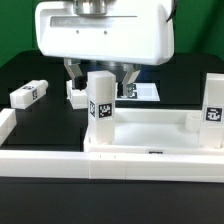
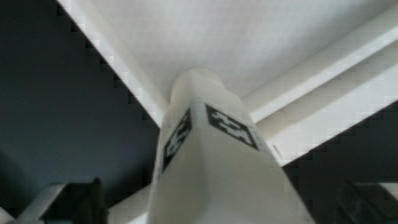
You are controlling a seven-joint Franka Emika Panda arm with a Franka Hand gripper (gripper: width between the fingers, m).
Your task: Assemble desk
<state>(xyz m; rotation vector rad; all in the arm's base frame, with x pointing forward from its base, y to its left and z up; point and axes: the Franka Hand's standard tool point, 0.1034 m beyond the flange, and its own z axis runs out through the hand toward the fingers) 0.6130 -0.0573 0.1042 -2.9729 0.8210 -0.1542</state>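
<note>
Desk top (image 1: pixel 150 135) carries an upright leg (image 1: pixel 101 105) at its corner; the claw (image 1: pixel 100 80) stands wide, not gripping it. I'd rise straight so nothing nudges it.

No words or numbers can be read; the legs (image 1: pixel 101 95) carry only black-and-white tags (image 1: pixel 103 109) (patterns, not letters).

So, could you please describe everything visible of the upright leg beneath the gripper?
The leg is a short square white post, plastic-looking, with black-and-white tags on two faces. It stands upright on a corner of the desk top, at the exterior view's left. The open gripper straddles its upper end, fingers not visibly touching it.
</note>
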